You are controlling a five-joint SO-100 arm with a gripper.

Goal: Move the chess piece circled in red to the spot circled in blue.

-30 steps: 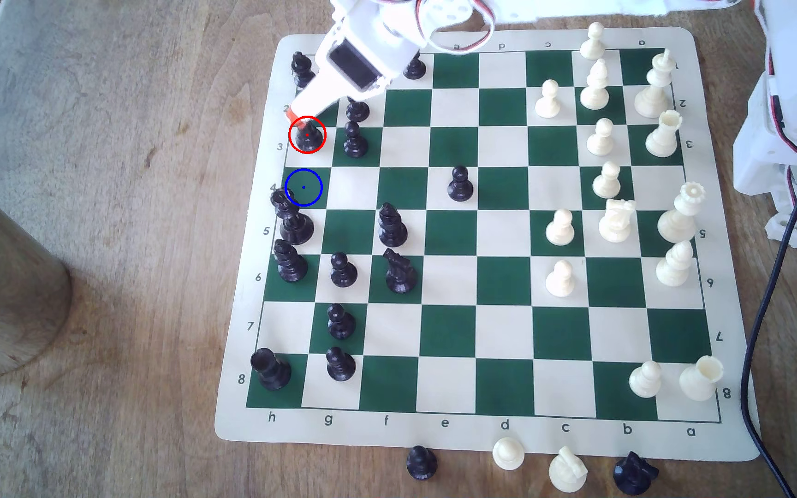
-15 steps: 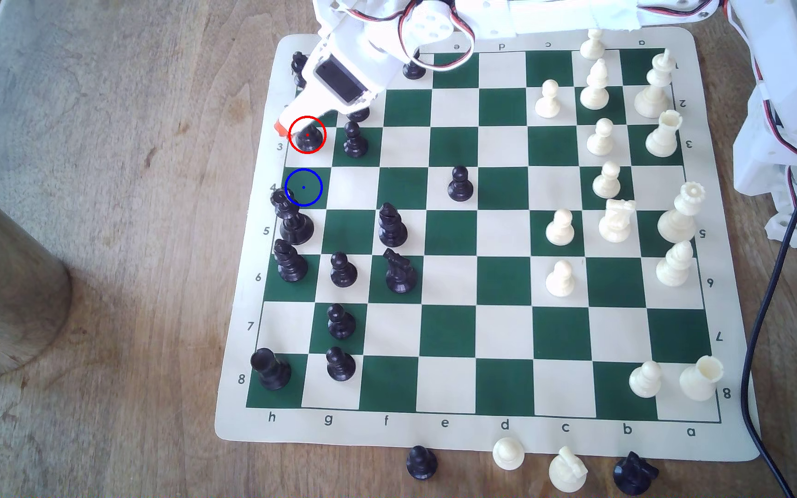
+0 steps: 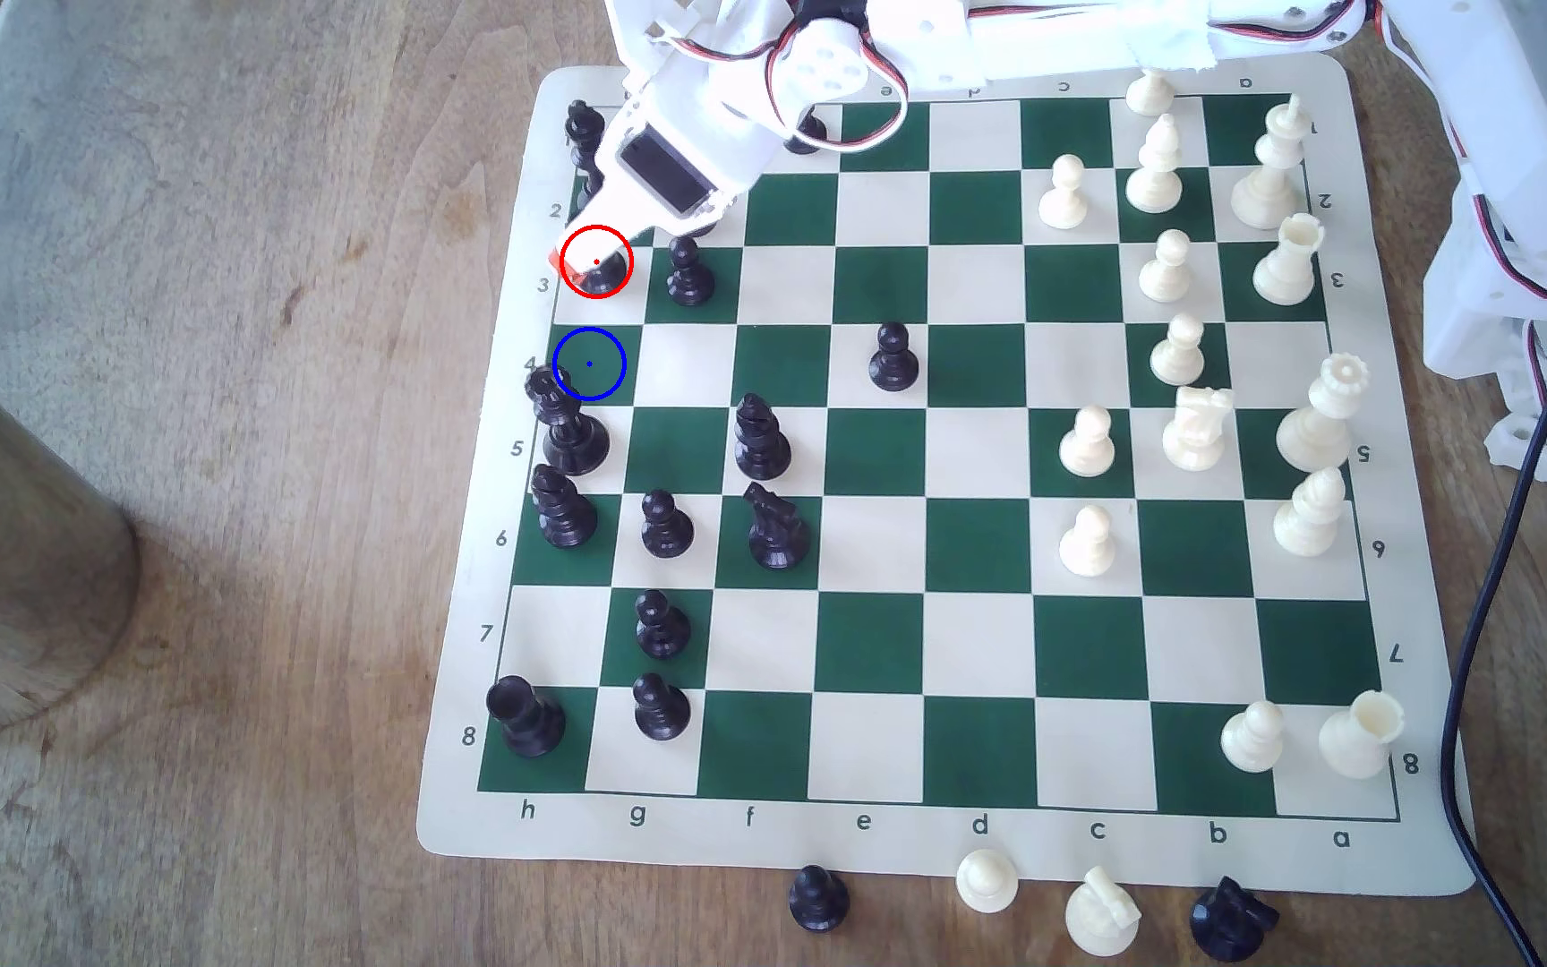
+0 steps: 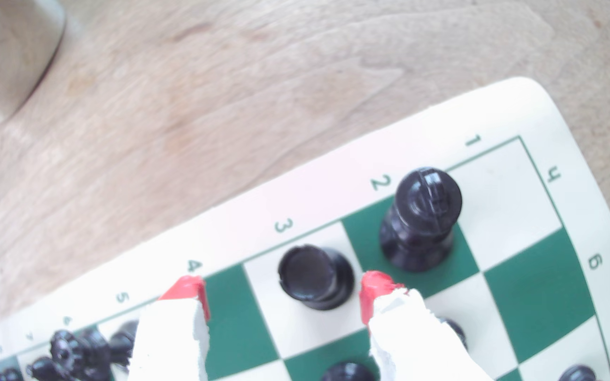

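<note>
The black rook (image 3: 600, 276) stands upright on the cream square under the red ring, on the board's edge file beside the printed "3". In the wrist view the rook (image 4: 314, 276) shows its flat, rimmed top, with the gripper (image 4: 284, 289) spread wide around it: one red-tipped finger (image 4: 190, 289) is over the green square by the printed "4", the other on the rook's far side, toward the "2". Neither finger touches the rook; the jaws are released and hold nothing. In the exterior view the gripper (image 3: 586, 270) covers the rook's head, so that little more than the base shows.

The blue-ringed spot (image 3: 589, 364) is the dark green square next to the rook's square, beside the printed "4". It is bare, though the head of the black queen (image 3: 565, 423) standing one square further from the rook overlaps the ring's edge.

On the rook's other side, the green square by the "2" holds a tall black king (image 4: 421, 219). One file in from the rook stands a black pawn (image 3: 688, 272).

The chess mat (image 3: 937, 851) bears numerals 1 to 8 along both sides and the letters h, g, f, e, d, c, b, a along the near edge in the exterior view. In the wrist view the margin reads 1, 2, 3, 4, 5.
</note>
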